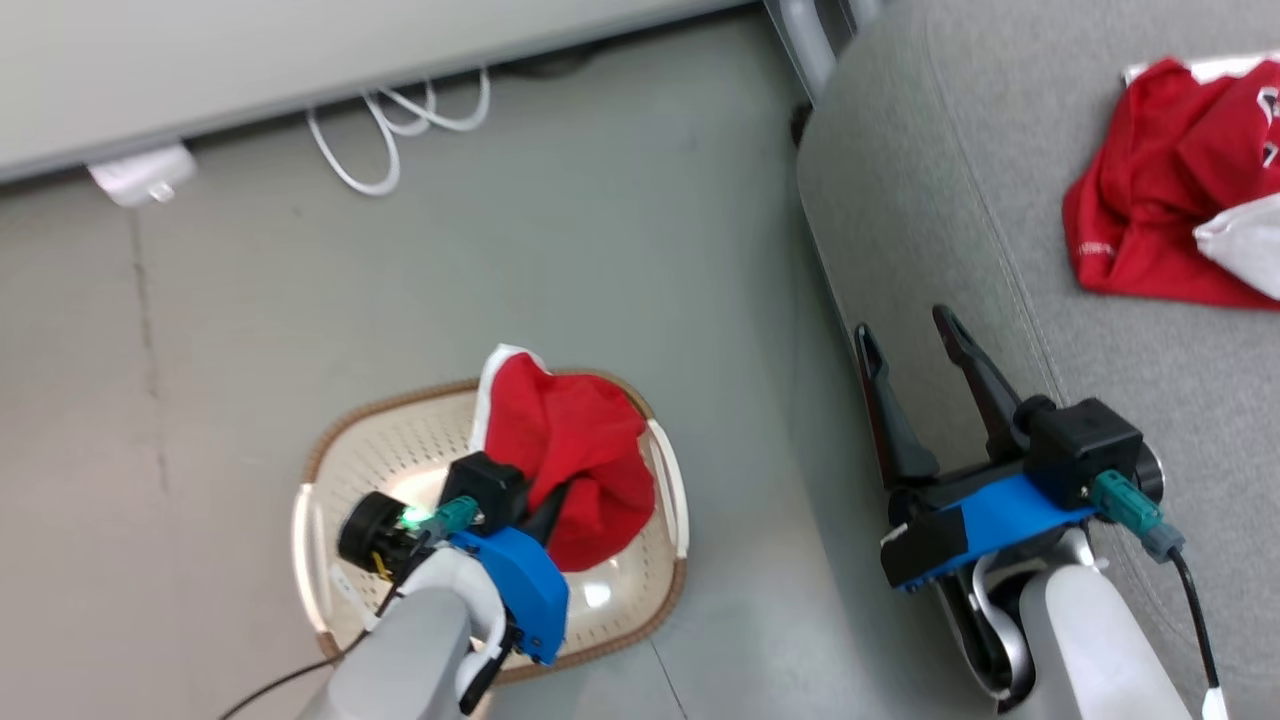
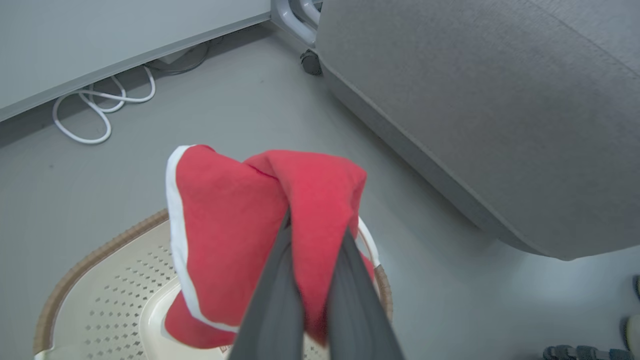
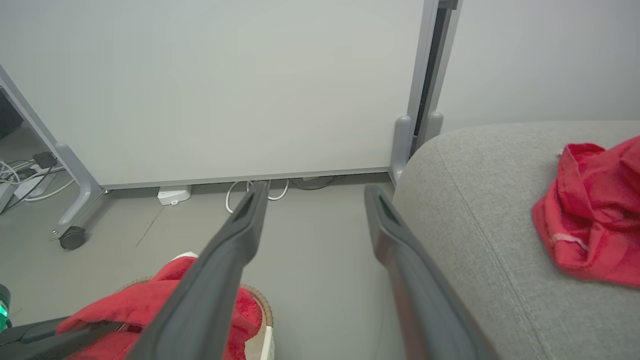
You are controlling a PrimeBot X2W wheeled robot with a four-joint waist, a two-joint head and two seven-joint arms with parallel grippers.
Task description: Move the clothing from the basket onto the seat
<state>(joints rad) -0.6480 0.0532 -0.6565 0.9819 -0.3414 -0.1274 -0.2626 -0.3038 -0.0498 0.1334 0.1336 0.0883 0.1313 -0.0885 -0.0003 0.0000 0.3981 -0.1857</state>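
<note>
A red garment with white trim [image 1: 570,450] [image 2: 260,225] hangs bunched above the cream basket [image 1: 400,440] [image 2: 100,300], pinched by my left gripper [image 1: 560,500] [image 2: 315,225], which is shut on it. The same cloth shows at the lower left of the right wrist view [image 3: 150,305], over the basket's rim [image 3: 265,310]. A second red garment [image 1: 1170,190] [image 3: 595,215] lies crumpled on the grey seat [image 1: 930,200] [image 3: 475,200] [image 2: 475,100]. My right gripper [image 1: 905,335] [image 3: 312,195] stands open and empty at the seat's left edge.
White cables [image 1: 400,125] [image 2: 100,107] and a small white adapter [image 1: 140,175] lie on the grey floor by a pale panel wall [image 3: 225,90]. A castor of the panel's stand [image 3: 72,237] rests at left. Bare floor [image 1: 700,300] separates basket and seat.
</note>
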